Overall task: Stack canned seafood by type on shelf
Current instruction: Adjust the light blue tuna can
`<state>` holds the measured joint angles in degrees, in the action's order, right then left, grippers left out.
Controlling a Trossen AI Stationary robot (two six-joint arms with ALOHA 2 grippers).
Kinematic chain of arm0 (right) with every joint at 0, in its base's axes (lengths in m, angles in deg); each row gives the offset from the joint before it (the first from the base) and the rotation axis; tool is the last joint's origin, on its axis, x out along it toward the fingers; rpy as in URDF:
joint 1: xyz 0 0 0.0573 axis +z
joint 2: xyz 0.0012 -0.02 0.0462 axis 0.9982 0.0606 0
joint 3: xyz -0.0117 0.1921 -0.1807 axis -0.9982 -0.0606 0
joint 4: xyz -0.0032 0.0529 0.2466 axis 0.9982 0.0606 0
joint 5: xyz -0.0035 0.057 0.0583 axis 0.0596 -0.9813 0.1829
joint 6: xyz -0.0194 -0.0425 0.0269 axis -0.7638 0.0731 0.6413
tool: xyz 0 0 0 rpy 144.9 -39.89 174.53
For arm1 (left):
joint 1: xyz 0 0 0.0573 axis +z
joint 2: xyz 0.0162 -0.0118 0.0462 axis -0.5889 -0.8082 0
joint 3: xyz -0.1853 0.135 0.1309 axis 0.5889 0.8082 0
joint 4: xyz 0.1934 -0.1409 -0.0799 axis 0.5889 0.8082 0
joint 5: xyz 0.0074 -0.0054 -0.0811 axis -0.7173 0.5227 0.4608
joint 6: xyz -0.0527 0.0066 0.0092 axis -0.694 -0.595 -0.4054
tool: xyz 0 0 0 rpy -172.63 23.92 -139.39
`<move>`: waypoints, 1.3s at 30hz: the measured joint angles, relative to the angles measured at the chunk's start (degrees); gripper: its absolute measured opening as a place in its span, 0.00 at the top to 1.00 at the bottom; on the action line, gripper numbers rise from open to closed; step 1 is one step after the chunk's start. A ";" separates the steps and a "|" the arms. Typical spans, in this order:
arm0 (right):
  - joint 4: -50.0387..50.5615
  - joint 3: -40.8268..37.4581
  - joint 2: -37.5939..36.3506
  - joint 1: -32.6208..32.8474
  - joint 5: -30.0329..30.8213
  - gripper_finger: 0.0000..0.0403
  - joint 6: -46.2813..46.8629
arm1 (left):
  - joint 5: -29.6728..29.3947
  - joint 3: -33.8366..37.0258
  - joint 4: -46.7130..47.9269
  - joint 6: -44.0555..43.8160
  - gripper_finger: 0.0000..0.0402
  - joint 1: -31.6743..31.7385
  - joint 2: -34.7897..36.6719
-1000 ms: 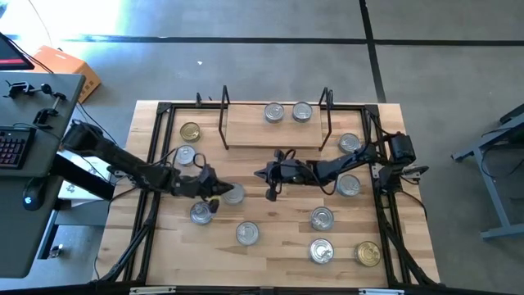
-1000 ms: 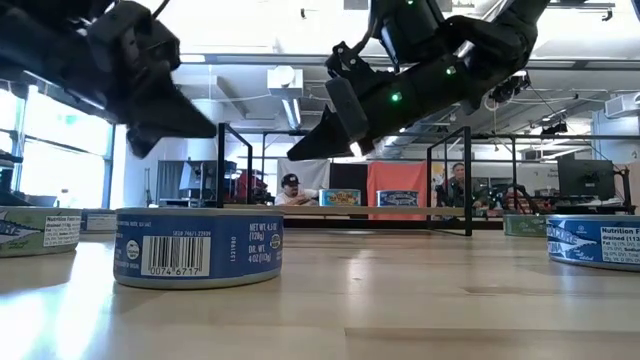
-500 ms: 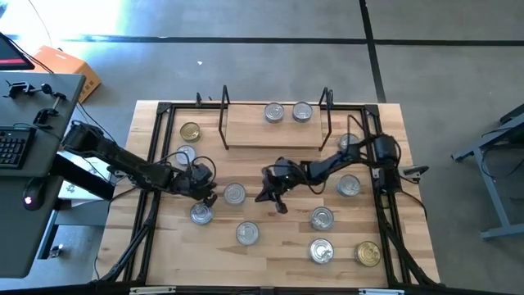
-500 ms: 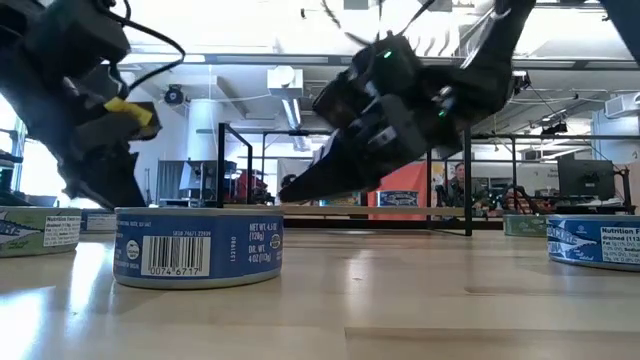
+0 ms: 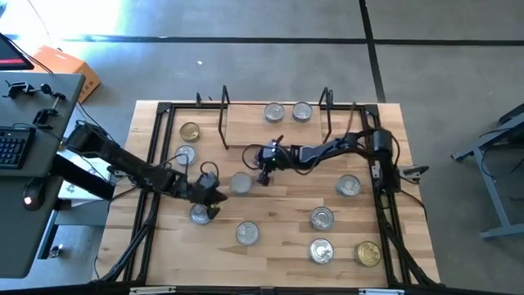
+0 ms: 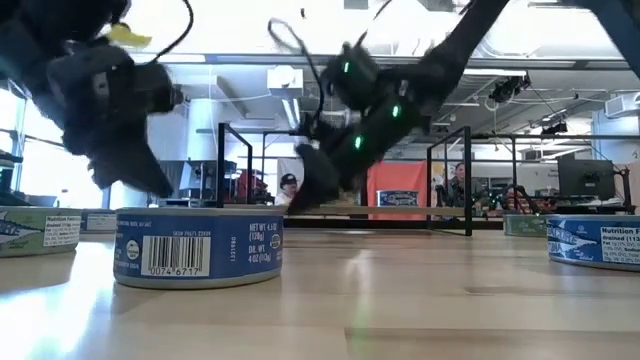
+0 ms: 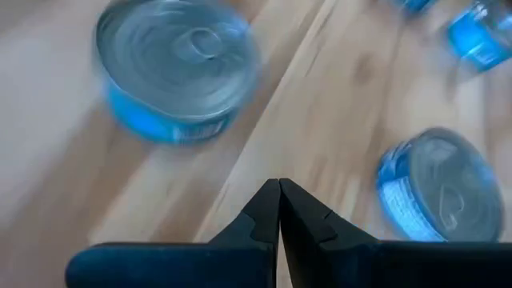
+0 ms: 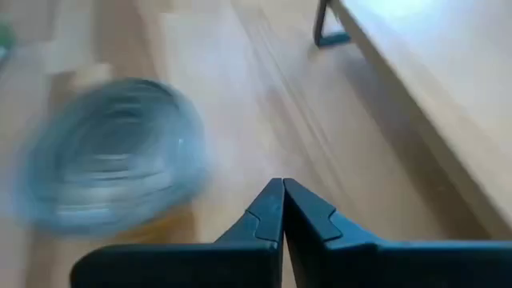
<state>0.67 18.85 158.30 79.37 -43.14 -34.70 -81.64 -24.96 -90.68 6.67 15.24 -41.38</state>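
The shelf (image 5: 274, 134) is a light plank between two black wire uprights at the back, with two silver-lidded cans (image 5: 274, 112) on its far edge. Other cans of seafood lie about the tabletop: silver ones (image 5: 247, 233) and a gold one (image 5: 190, 131). My left gripper (image 5: 214, 197) is shut and holds nothing; it hangs between the can (image 5: 200, 214) and the middle can (image 5: 241, 182). My right gripper (image 5: 264, 170) is shut too, empty, just right of that middle can and in front of the shelf. The left wrist view has four cans (image 7: 176, 68) beyond the shut tips (image 7: 279, 192). The right wrist view gives a blurred can (image 8: 108, 152) and the shelf edge (image 8: 432, 88).
A black frame (image 5: 155, 164) runs around the wooden tabletop. More cans stand at the right front, among them a gold one (image 5: 368, 253). In the low view a blue-labelled can (image 6: 198, 247) stands close, and people sit in the room behind. A desk with a keyboard (image 5: 10, 147) is at far left.
My right gripper has swung left and toward the shelf, ending beside the middle can, which sits slightly nearer the shelf. My left gripper has drawn back toward the front-left can. Both stayed shut.
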 joint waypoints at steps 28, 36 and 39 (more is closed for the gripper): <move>0.49 -0.09 0.81 9.62 -18.16 1.00 -7.76 | -13.96 -5.46 17.28 21.93 1.00 5.08 0.18; -2.48 -0.13 0.85 9.32 -14.09 1.00 -6.77 | -9.14 -4.29 0.40 37.24 0.91 4.95 -2.34; -4.01 -0.13 0.85 9.51 -13.61 1.00 -6.42 | -9.28 -4.29 -1.15 40.55 0.81 5.75 -5.79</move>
<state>-3.35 18.72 159.15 88.88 -56.75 -41.12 -90.93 -29.26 -91.83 47.22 20.98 -47.17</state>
